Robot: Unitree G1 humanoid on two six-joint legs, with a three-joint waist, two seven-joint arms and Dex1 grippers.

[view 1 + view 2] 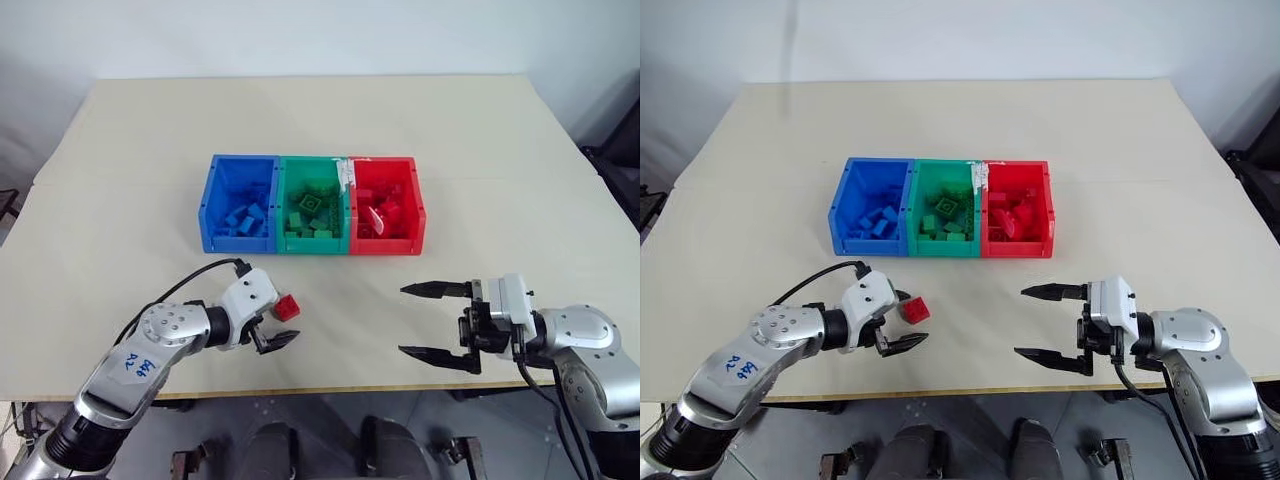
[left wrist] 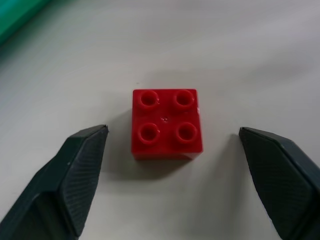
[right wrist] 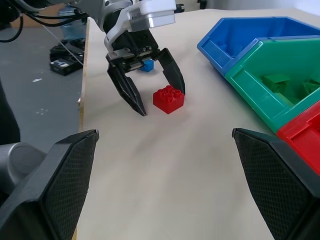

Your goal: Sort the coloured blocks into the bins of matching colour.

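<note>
The left gripper [image 3: 152, 97] stands spread over the table [image 1: 480, 150], one finger on each side of a red block [image 2: 166, 124] and touching neither side. The block lies studs-up, square, just ahead between the fingertips, in front of the bins. The right gripper [image 1: 437, 322] is wide open, empty, well apart. The red bin [image 1: 387, 204] lies beyond, toward the right.

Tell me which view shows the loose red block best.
The left wrist view: the red block sits studs-up on the table between the open left gripper fingers, untouched. The right wrist view shows it side-on; in the head views the gripper partly hides it.
</note>
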